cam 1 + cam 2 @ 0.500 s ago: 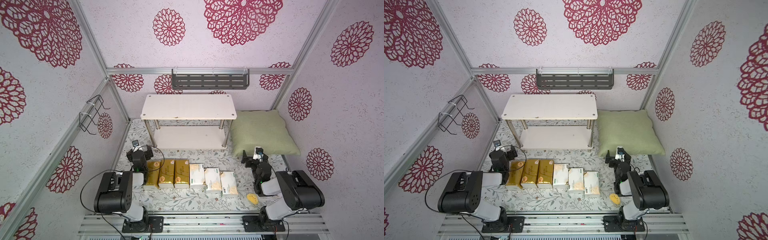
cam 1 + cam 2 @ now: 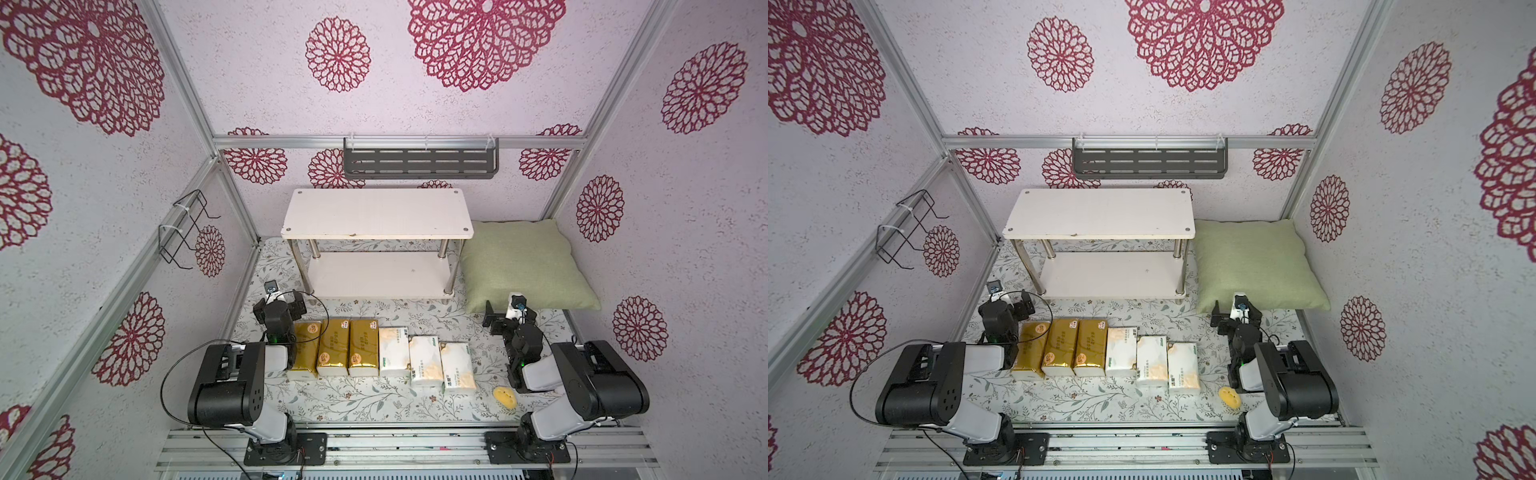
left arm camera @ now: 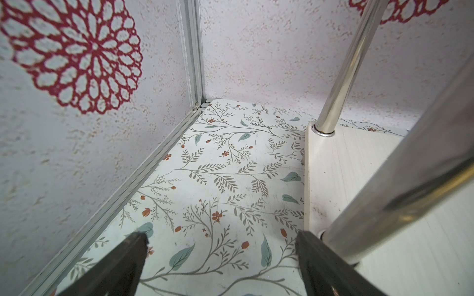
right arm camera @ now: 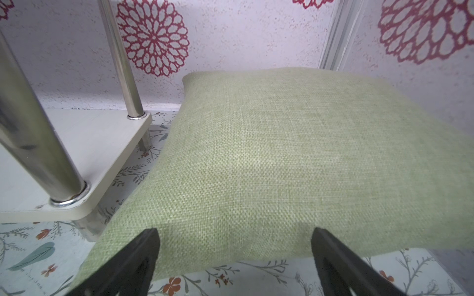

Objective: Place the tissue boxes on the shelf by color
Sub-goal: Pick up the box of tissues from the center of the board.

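Green pillow [image 2: 528, 266] on floral mat [image 2: 374, 399]
Grey rack [image 2: 419, 163] on back wall [image 2: 266, 75], wire rack [image 2: 185, 228] on side wall [image 2: 83, 208], yellow lump [image 2: 505, 397] on the mat.

I count 6 tissue packs in total: 3 gold packs [image 2: 332, 347] and 3 white packs [image 2: 424, 359] w/ green print. 1 shelf [image 2: 374, 212] at 12 o'clock, w/ 2 boards [image 2: 374, 274] and 4 chrome legs [image 2: 301, 266]. 1 green pillow [image 2: 523, 266] at 2 o'clock. 1 grey wall rack [image 2: 419, 164]. 1 black wire rack [image 2: 183, 232] at 10 o'clock. 1 small yellow thing [image 2: 505, 397] at 4 o'clock.
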`<state>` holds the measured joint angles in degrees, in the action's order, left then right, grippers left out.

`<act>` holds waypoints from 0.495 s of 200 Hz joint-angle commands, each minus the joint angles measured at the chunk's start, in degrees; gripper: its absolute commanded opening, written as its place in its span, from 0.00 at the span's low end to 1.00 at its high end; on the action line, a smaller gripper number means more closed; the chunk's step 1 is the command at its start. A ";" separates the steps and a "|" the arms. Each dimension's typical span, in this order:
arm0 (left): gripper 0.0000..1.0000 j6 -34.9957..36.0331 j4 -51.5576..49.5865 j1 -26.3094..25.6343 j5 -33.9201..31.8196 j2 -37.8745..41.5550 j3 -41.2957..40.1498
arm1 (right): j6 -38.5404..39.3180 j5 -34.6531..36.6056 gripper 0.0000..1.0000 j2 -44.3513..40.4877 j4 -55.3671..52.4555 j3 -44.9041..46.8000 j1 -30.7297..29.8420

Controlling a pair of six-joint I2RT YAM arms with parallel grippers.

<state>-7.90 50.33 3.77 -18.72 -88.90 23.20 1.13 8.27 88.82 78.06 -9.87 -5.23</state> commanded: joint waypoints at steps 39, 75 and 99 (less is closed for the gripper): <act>0.97 0.33 0.67 1.24 1.05 0.04 0.55 | 0.75 -0.66 0.99 -0.57 1.22 -1.29 0.31; 0.97 0.09 0.48 1.55 1.58 0.12 0.61 | 0.65 -0.69 0.99 -0.57 0.85 -1.44 0.31; 0.97 -0.18 -0.25 2.19 3.01 0.13 0.97 | -0.40 -3.48 0.99 -0.66 -0.87 -2.23 1.95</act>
<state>-7.94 50.24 4.54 -17.76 -88.90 23.20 1.04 7.20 88.82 77.45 -10.11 -4.75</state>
